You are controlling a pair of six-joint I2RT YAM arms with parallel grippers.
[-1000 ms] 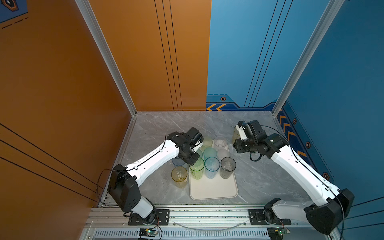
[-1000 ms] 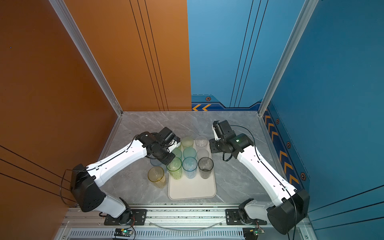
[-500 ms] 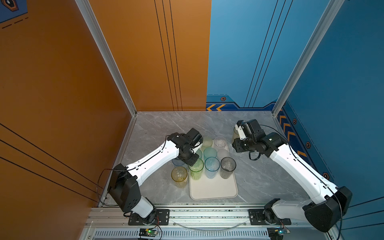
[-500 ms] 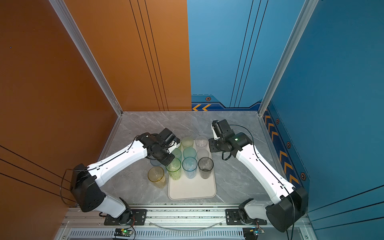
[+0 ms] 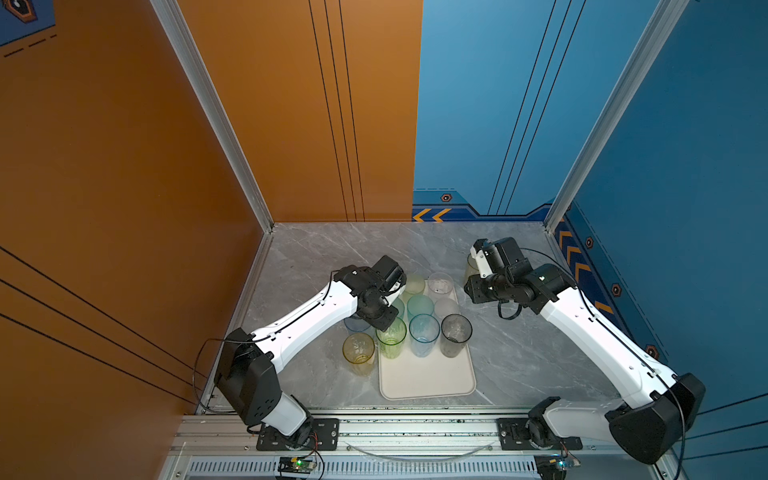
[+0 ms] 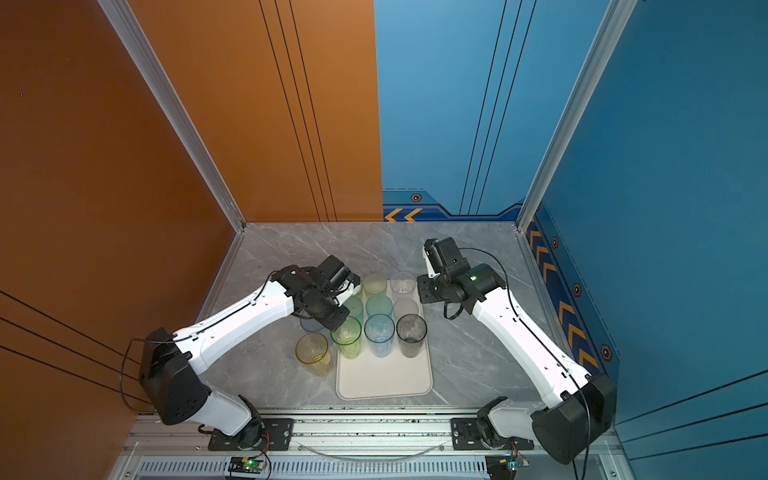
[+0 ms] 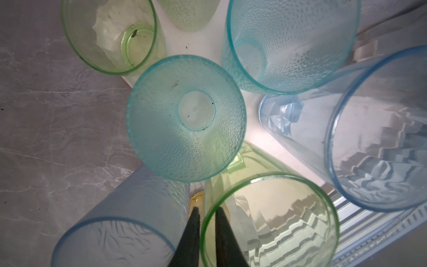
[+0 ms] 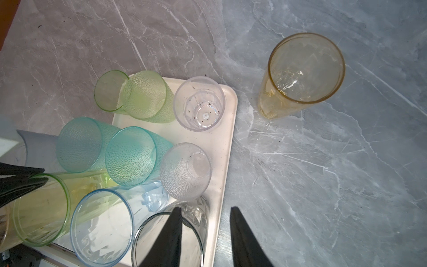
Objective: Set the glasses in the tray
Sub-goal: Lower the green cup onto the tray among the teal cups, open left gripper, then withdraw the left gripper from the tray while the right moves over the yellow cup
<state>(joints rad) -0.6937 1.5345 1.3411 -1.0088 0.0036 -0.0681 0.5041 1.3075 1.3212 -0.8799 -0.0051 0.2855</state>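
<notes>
The cream tray (image 5: 428,378) (image 6: 382,378) (image 8: 231,129) holds several upright glasses. A tall green glass (image 5: 390,336) (image 6: 347,336) (image 7: 270,222) stands at its left edge. My left gripper (image 7: 206,209) (image 5: 384,320) straddles that glass's rim, one finger inside and one outside, slightly open with a gap on both sides. My right gripper (image 8: 205,208) (image 5: 473,291) hangs open and empty above the tray's right edge, beside the smoky grey glass (image 5: 456,328) (image 8: 168,240). An amber glass (image 8: 305,69) (image 5: 471,266) stands on the table right of the tray.
A yellow glass (image 5: 358,349) (image 6: 311,349) and a blue glass (image 5: 355,324) (image 7: 120,219) stand on the marble table left of the tray. Orange and blue walls close in the sides and back. A metal rail runs along the front.
The left jaws have eased apart around the green glass's rim. The right wrist has drifted slightly. The glasses stand as before.
</notes>
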